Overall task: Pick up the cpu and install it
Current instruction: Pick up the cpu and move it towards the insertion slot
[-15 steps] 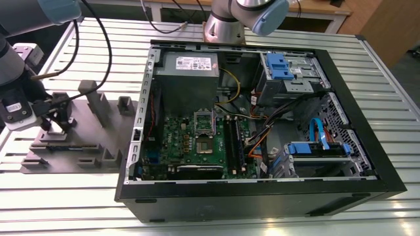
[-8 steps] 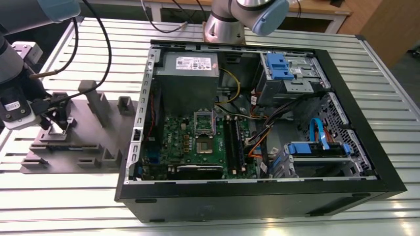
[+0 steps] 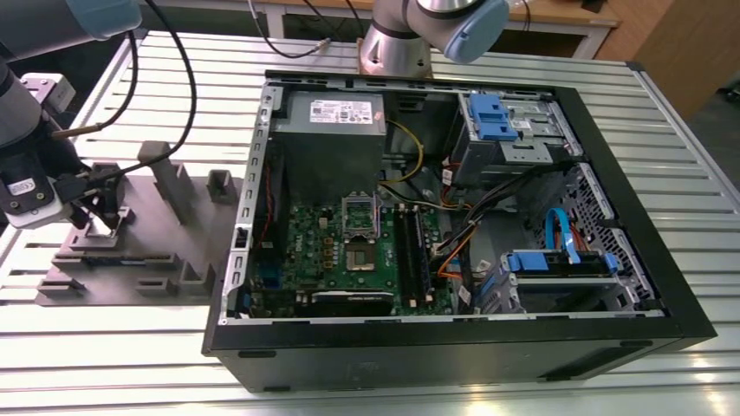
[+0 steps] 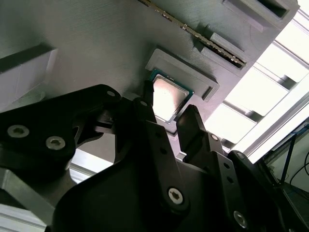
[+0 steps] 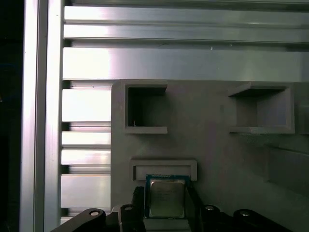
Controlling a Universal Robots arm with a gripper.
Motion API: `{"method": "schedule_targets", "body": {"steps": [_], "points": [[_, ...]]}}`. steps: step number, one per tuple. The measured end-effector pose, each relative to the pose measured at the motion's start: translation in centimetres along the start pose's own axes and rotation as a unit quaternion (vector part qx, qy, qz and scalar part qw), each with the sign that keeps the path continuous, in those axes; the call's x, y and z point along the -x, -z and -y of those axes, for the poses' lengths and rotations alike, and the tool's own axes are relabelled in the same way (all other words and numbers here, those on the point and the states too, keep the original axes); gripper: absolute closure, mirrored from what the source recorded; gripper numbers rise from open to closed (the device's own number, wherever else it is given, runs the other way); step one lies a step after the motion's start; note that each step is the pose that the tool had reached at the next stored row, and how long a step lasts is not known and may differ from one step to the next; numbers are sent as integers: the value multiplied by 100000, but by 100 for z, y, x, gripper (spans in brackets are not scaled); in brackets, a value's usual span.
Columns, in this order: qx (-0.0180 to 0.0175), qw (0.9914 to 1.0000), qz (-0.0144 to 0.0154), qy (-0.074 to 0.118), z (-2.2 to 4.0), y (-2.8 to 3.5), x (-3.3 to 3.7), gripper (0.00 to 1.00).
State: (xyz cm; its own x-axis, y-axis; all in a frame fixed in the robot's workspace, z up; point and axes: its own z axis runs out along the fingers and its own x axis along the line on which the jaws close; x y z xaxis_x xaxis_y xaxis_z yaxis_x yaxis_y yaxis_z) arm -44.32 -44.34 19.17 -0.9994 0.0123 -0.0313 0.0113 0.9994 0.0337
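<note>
The cpu (image 4: 166, 99) (image 5: 165, 197), a small square chip with a pale metal top, lies in a shallow nest on the grey fixture plate (image 3: 162, 260). My gripper (image 4: 168, 105) (image 5: 165, 193) is down over it, one black finger against each side of the chip, shut on it. The exterior view puts the gripper (image 3: 102, 224) at the left, low over the fixture plate, well away from the open computer case (image 3: 463, 347). The motherboard's cpu socket (image 3: 360, 227) lies open in the middle of the case.
Upright grey posts and pockets (image 3: 173, 178) stand on the fixture plate around the gripper. A second arm's base (image 3: 399, 48) stands behind the case. Cables, blue drive bays (image 3: 503, 117) and the power supply (image 3: 335, 113) crowd the case. The table is slatted aluminium (image 3: 116, 347).
</note>
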Motion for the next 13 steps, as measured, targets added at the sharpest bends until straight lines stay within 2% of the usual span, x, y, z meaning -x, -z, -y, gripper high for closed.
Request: {"method": "schedule_targets", "body": {"steps": [3, 4, 5, 8, 13], "points": [[0, 100000, 0, 2, 0, -1, 0, 52], [13, 100000, 18, 2, 0, -8, 0, 46], [9, 100000, 7, 2, 0, -16, 5, 46], [-114, 99999, -341, -6, 1, -35, 26, 46], [-218, 99997, -680, -12, 1, -57, 31, 46]]}}
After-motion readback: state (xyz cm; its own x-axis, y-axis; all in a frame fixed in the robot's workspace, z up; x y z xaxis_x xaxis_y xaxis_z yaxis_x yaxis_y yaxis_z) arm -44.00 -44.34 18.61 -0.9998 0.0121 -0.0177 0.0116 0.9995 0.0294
